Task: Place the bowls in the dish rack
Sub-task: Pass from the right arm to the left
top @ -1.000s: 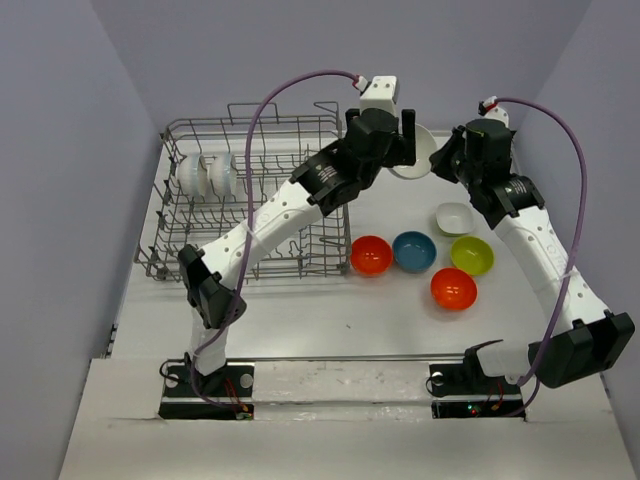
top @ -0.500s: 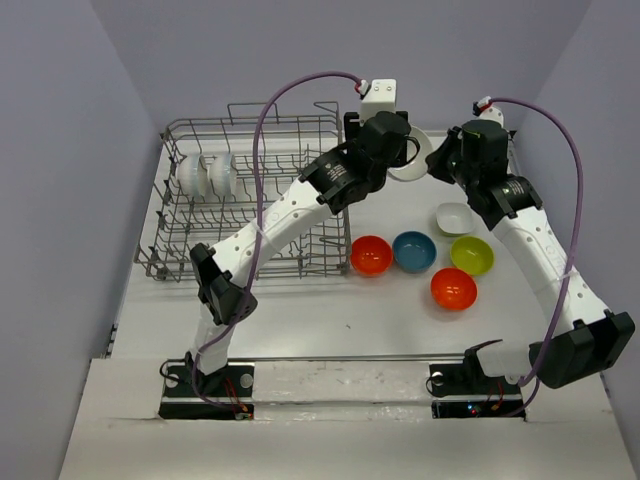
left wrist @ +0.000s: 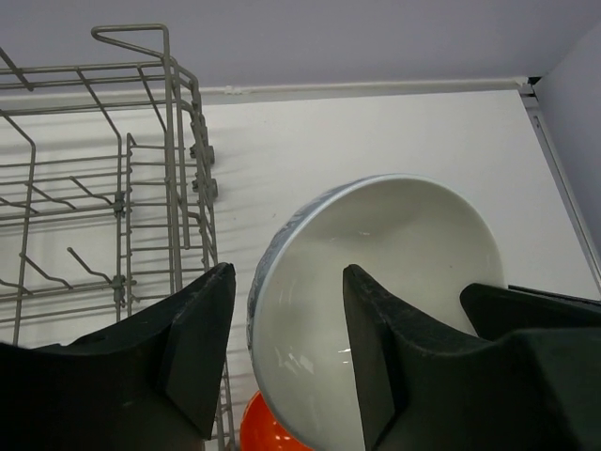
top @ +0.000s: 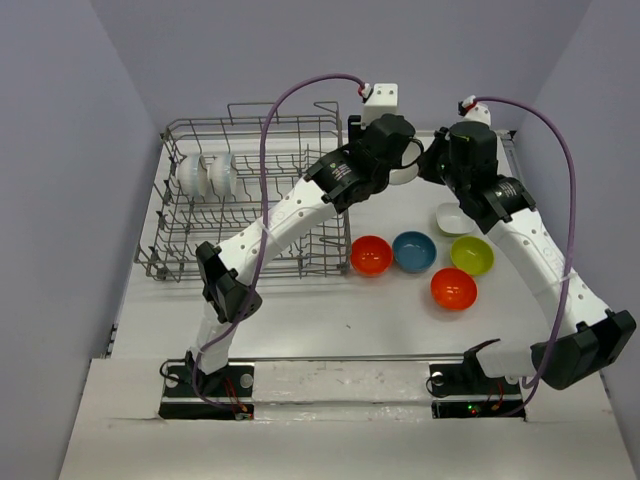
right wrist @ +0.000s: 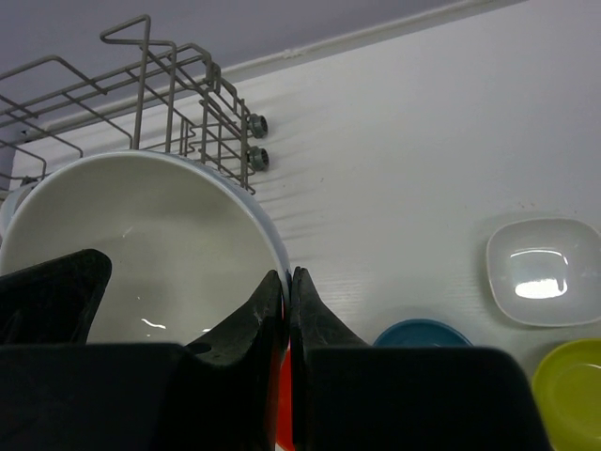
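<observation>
Nearest the arm bases, on the white bench, a lone orange-red bowl, sitting upright. Just behind it, a row of three close side by side: a second orange-red bowl by the rack's near right corner, then a blue bowl, then a yellow-green bowl. Farther back on the right, a small white bowl, squarish with rounded corners, partly hidden under the right arm. Off to the left, taking up that side of the bench, the grey wire dish rack, with two white bowls standing on edge side by side at its far left. Beside the rack's far right corner, raised off the bench and tipped on edge, a white bowl with a blue pattern outside, met by both arms. Right gripper with jaws pinched tight on the rim, one finger inside and one outside. Left gripper with jaws partway open and astride the opposite rim, one finger inside the bowl, the other outside with a sliver of gap showing. No firm hold visible on that side.
</observation>
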Available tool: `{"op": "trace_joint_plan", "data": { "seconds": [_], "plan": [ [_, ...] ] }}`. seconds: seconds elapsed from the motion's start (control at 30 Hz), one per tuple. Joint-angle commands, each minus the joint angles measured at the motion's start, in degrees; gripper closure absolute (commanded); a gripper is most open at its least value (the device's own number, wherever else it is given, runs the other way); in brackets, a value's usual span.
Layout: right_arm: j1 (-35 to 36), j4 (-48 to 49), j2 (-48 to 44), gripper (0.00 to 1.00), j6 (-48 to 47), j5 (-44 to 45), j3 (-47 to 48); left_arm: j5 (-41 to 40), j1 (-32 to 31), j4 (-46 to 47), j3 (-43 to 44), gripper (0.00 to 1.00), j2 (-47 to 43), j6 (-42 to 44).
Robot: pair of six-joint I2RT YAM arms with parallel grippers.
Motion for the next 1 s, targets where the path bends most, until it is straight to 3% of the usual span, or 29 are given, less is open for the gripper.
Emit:
{"op": "trace_joint_plan", "data": {
  "seconds": [0.0,0.97],
  "plan": [
    [1.1,4.7,-2.6,0.99,-0.7,3.7,3.9,-2.5,-0.3,-0.4,1.4,0.41,-1.2,-0.9],
    [5.7,4.6,-2.5,0.99,-3.3,12.6,3.3,-4.3,-0.6,-2.6,-4.5,0.56,-5.4,-2.9]
  ]
}}
